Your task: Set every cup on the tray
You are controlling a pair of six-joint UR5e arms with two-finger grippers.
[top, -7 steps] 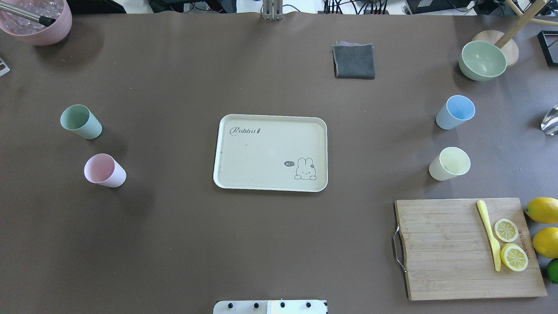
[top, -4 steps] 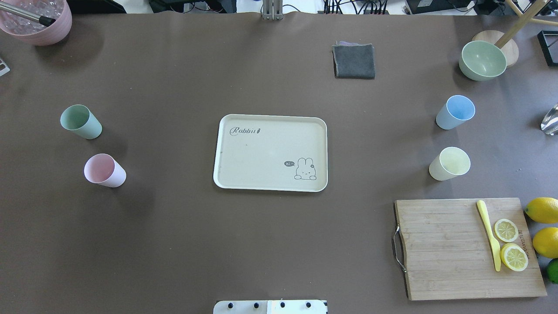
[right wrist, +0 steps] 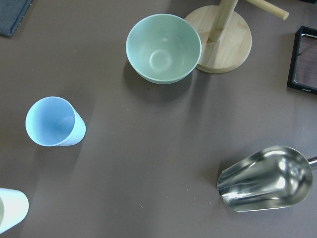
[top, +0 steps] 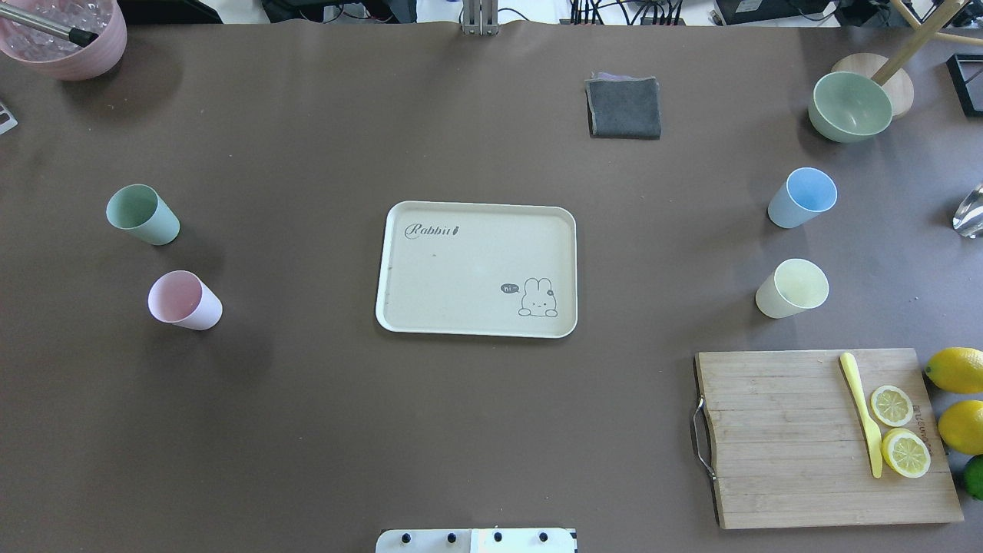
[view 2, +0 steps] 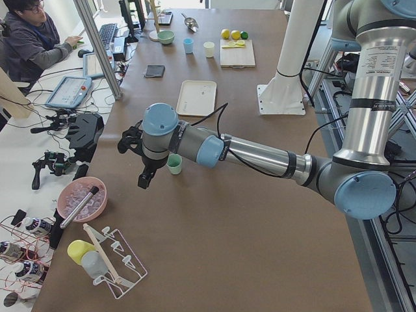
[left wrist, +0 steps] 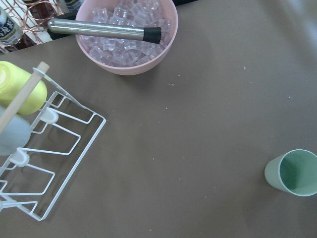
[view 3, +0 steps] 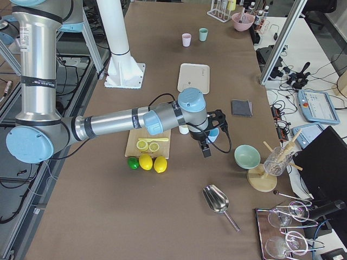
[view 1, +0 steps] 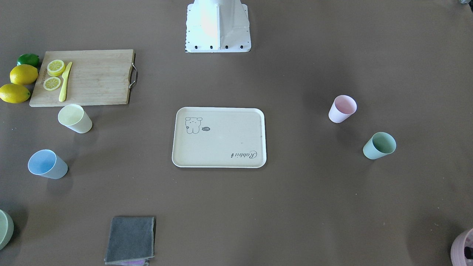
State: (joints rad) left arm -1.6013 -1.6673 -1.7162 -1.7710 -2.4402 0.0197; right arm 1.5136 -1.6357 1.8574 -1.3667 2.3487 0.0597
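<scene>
The cream tray (top: 461,269) with the "Rabbit" script lies empty at the table's middle. A green cup (top: 142,214) and a pink cup (top: 184,299) stand upright on the left. A blue cup (top: 802,197) and a pale yellow cup (top: 792,288) stand upright on the right. My left gripper (view 2: 140,172) hangs above the table near the green cup (view 2: 174,164); it shows only in the exterior left view, and I cannot tell if it is open. My right gripper (view 3: 209,145) hangs near the blue cup (view 3: 213,134), seen only in the exterior right view; its state is unclear.
A wooden cutting board (top: 776,438) with lemon slices and a yellow knife lies front right, lemons (top: 956,370) beside it. A grey cloth (top: 623,107), a green bowl (top: 849,106) and a pink bowl of ice (top: 65,34) sit at the far edge. A metal scoop (right wrist: 265,178) lies far right.
</scene>
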